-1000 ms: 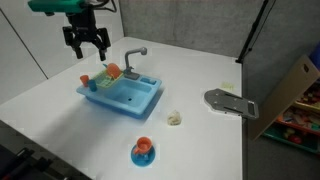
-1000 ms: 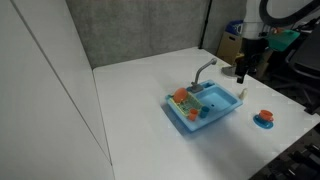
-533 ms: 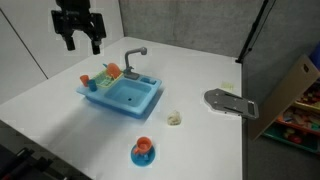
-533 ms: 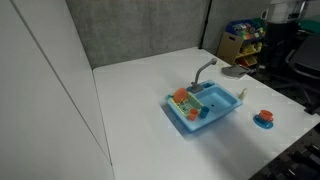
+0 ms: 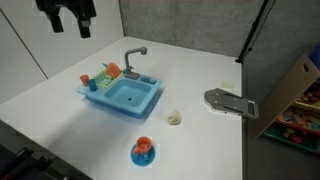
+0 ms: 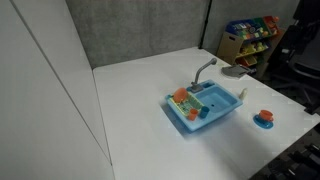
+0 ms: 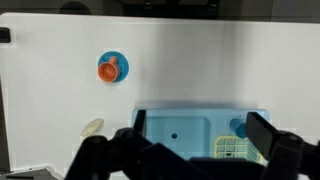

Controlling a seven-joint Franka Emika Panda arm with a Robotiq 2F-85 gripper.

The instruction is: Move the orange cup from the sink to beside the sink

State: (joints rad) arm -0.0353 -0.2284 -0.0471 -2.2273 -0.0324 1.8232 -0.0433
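The light blue sink [image 5: 125, 97] stands mid-table with its grey faucet [image 5: 133, 58]; it also shows in the other exterior view as the sink [image 6: 205, 108]. The tiny orange cup [image 5: 85, 80] stands at the sink's left corner by the rack end; whether it rests on the rim or on the table I cannot tell. My gripper [image 5: 70, 25] hangs high above and behind it, open and empty. From the wrist view the gripper [image 7: 198, 125] looks straight down on the sink [image 7: 160, 120], whose basin holds nothing.
An orange item on a round blue base [image 5: 143, 150] sits near the table's front. A small beige object [image 5: 174, 118] lies right of the sink, and a grey flat piece [image 5: 228, 102] lies further right. A toy shelf [image 6: 250, 35] stands beyond the table.
The gripper has risen from just above the sink's rack end to the top of the view, still open, and has moved toward the right edge of the other exterior view.
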